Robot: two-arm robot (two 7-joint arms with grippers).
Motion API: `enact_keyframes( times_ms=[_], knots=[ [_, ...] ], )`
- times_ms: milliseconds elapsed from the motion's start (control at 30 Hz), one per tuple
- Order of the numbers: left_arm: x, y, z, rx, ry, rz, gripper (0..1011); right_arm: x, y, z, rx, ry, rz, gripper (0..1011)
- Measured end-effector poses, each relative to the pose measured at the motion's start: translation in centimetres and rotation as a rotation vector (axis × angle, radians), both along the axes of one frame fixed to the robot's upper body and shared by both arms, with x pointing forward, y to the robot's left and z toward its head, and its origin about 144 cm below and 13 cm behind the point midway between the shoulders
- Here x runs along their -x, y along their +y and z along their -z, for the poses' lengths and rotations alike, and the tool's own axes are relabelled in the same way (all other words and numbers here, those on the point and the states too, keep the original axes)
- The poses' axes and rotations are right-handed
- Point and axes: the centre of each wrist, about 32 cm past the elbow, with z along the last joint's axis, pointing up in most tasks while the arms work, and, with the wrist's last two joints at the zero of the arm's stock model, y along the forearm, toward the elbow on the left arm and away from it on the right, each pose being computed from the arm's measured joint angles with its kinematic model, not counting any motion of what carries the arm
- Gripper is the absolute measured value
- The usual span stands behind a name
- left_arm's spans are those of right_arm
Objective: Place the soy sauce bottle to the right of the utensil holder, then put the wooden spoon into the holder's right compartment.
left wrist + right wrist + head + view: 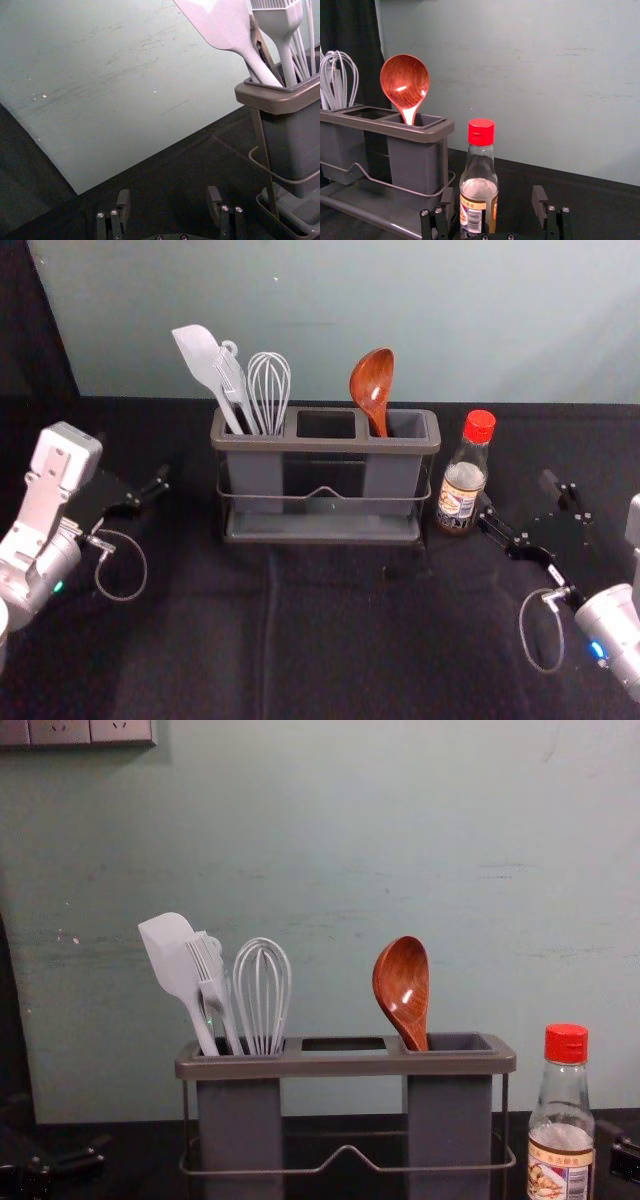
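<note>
- Wooden spoon stands in right compartment of utensil holder.
- Soy sauce bottle upright, just right of holder.
- Right gripper spread, beside bottle.
- Left gripper spread, left of holder.

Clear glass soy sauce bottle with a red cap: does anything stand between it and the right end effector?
Nothing visible stands between the bottle and the open right end effector to its right; the grey rectangular utensil holder is on the bottle's left, outside that gap.

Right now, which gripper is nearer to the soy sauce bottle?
Right. The right gripper is open just beside the bottle, on its right; the left gripper is farther off, left of the utensil holder.
</note>
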Motion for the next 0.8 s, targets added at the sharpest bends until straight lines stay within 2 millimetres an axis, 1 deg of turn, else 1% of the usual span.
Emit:
enact_keyframes(
  times_ms=[800],
  knots=[
    [0.0,0.0,0.0,0.0,0.0,0.0,1005,0.08,-0.04,-0.03,0.002,0.0,0.001,1002]
  ],
)
